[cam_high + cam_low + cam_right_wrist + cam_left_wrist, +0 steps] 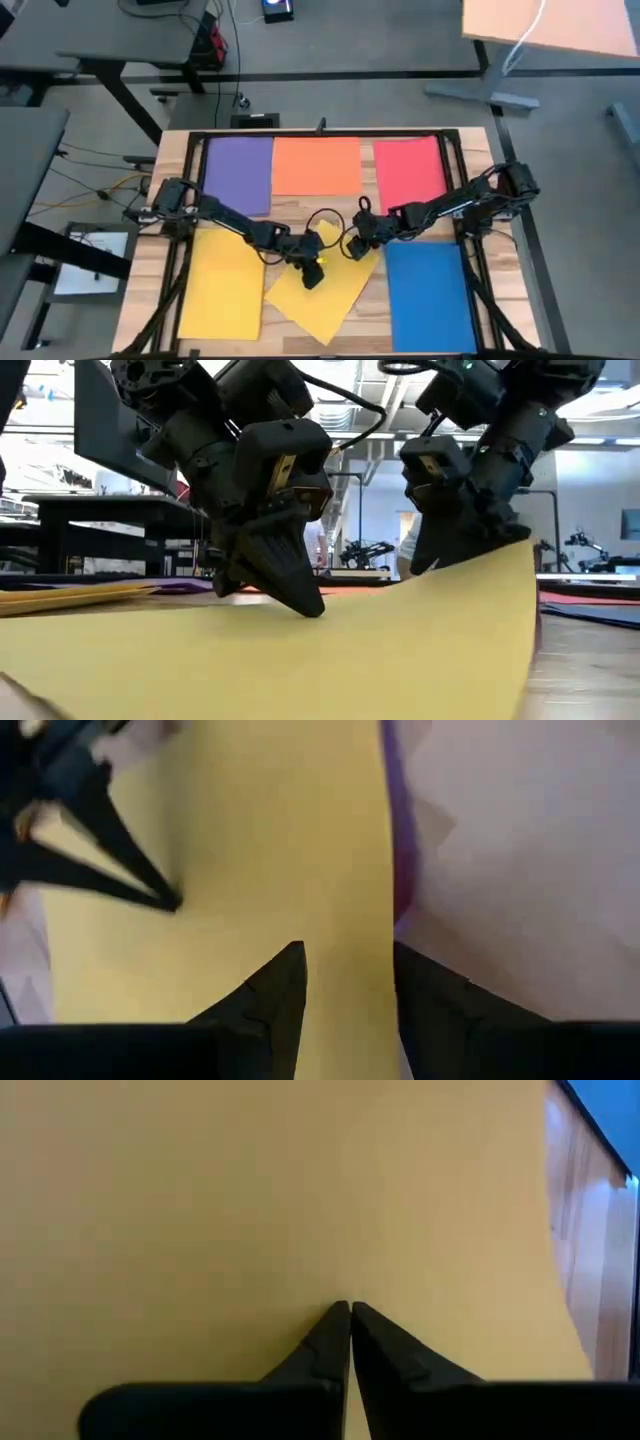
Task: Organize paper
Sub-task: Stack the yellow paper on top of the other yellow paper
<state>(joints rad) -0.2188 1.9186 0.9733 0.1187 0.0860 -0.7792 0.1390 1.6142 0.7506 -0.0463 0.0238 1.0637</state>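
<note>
Left hand (313,277) is pinched tight, tips pressing the crooked thin yellow paper sheet (325,295) onto the wooden tabletop (318,212) at centre front. Right hand (352,247) straddles that sheet's raised far corner, fingers parted around the edge, so it's nearer the lift. Long axis runs diagonally; second yellow sheet (222,280) and blue sheet (428,295) flank it closely.
</note>
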